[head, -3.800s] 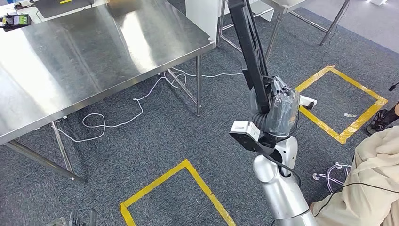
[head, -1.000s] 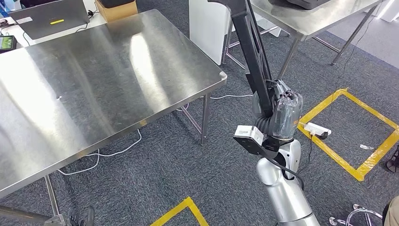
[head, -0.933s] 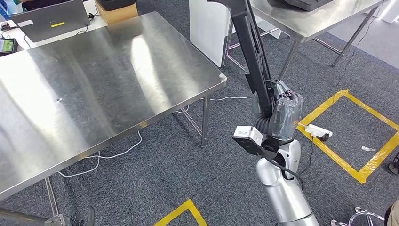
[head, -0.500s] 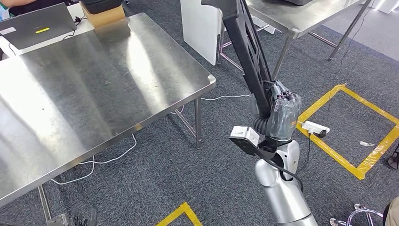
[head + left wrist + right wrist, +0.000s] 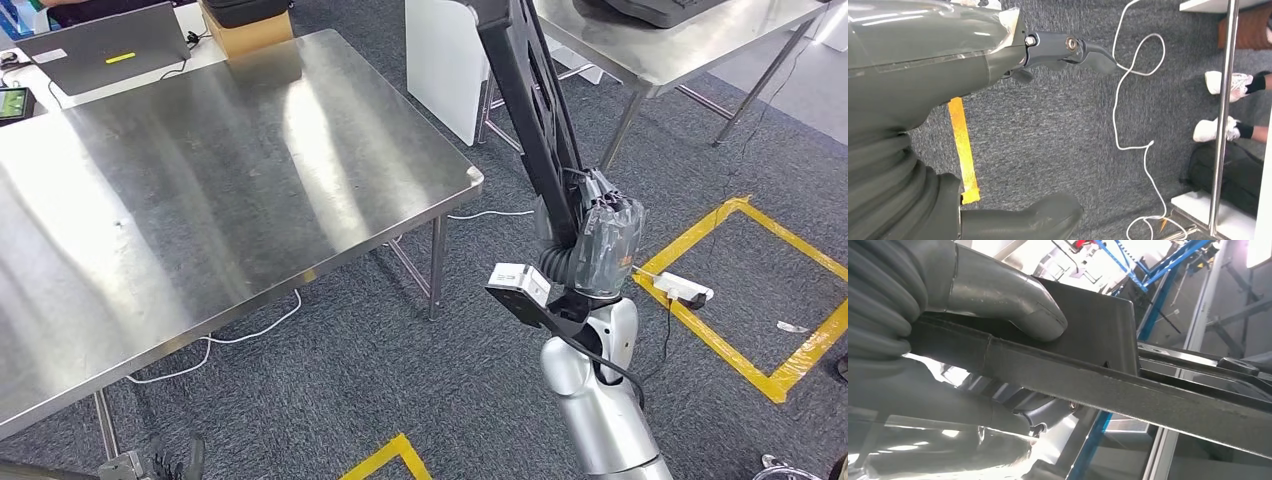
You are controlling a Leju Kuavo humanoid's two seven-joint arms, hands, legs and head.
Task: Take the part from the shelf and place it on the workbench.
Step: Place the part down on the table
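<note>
My right hand (image 5: pixel 592 243) grips a long black part (image 5: pixel 527 95) and holds it upright, its upper end running out past the picture's top. In the right wrist view the thumb (image 5: pixel 998 292) presses on the flat black part (image 5: pixel 1088 372), with the fingers wrapped beneath it. The steel workbench (image 5: pixel 220 170) lies to the left of the hand, its near corner about an arm's width away. My left hand (image 5: pixel 928 95) hangs over grey carpet with its fingers (image 5: pixel 1068 47) spread and nothing in them.
A second steel table (image 5: pixel 690 50) and a white cabinet (image 5: pixel 440 60) stand behind the part. A laptop (image 5: pixel 100 45) and a cardboard box (image 5: pixel 245 28) sit at the workbench's far edge. A yellow tape square (image 5: pixel 745 300), a power strip (image 5: pixel 685 290) and a white cable (image 5: pixel 250 325) lie on the carpet. A person's shoes (image 5: pixel 1223 82) are by a table leg.
The camera has moved: the workbench now lies nearer the middle of the picture and the seated person at the right has left the view. My right hand's hold on the part looks unchanged.
</note>
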